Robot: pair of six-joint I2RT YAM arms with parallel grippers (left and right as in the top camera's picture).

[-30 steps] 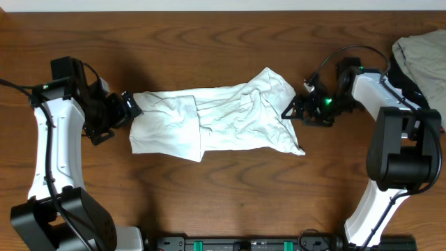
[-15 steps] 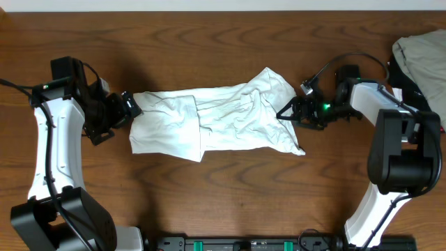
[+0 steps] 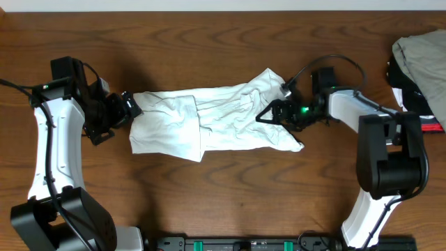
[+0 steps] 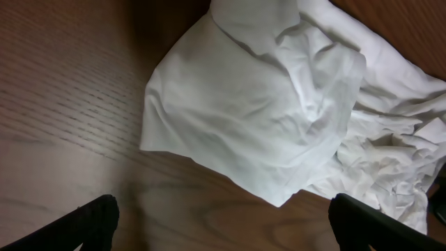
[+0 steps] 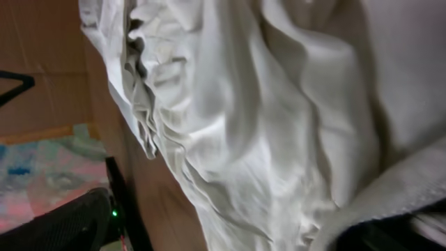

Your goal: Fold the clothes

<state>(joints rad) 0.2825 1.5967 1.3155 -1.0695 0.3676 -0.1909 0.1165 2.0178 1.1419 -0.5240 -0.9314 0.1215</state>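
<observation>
**Overhead: right gripper (image 3: pixel 270 113) poised on the T-shirt (image 3: pixel 216 125), nothing pinched yet**

And we're looking at a white T-shirt lying crumpled in a long strip across the middle of the table (image 3: pixel 223 202), stretched between the two arms. No lettering is showing, just wrinkles and overlapping folds. Off at the far right edge a heap of other garments (image 3: pixel 421 63) is sitting well apart, out of play.

The left gripper (image 3: pixel 132 109) is waiting just beside the shirt's left end with its jaws spread wide and carrying nothing. Its wrist camera is showing bare wood between the fingertips and the cloth edge just ahead.

The right gripper is hanging over the shirt's right end, also gaping fully and holding nothing. Its wrist camera is filling up with bunched fabric, though whether the fingers are touching the cloth, I can't tell.

To my eye the step in hand is getting a first grip so the shirt can be spread flat. Doing it well probably means going for a clean edge or corner rather than a thick bunch of pleats. It also means closing fully before any lift and having the left side take its own edge, so the two can draw the cloth taut without dragging it.
</observation>
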